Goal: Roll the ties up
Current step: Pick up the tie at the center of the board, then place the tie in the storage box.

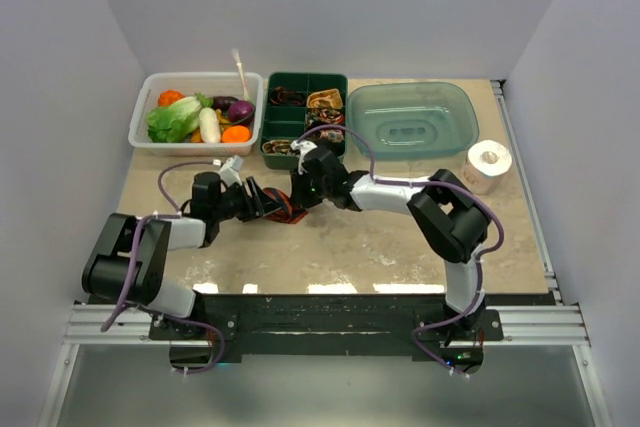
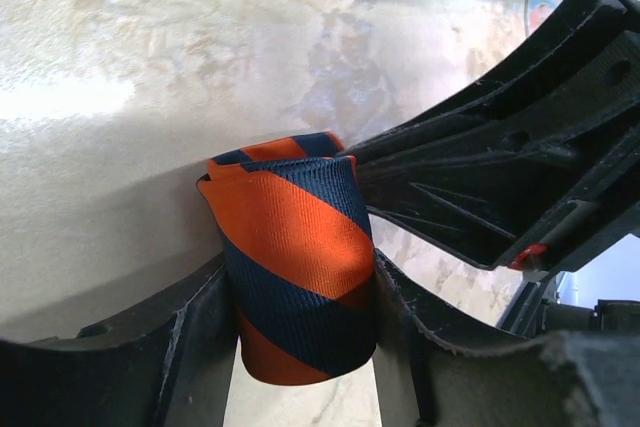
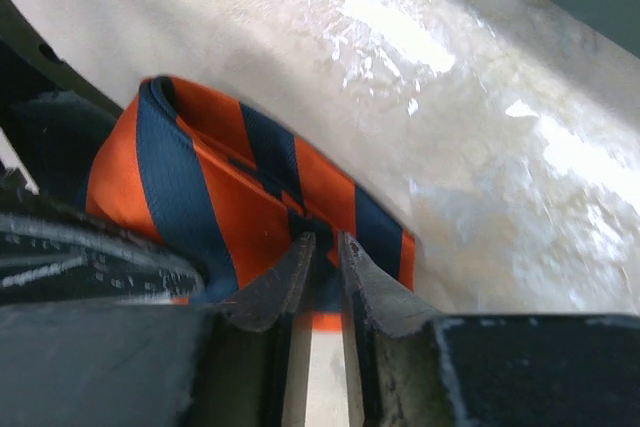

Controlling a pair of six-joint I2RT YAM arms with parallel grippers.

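- Centrally on the glossy, marbled beige table [image 2: 150, 67], the striped tie [image 2: 295, 267] stands as a squat coil of ribbed woven fabric in orange and navy diagonals.
- Black fingers of the left gripper [image 2: 300, 292] clasp its sides.
- Tapered tips of the right gripper [image 3: 325, 247] pinch a fold at its edge.

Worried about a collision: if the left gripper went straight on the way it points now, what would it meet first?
The left gripper would meet the striped tie roll between its fingers first; just behind, the right gripper reaches in, though depth is unclear.
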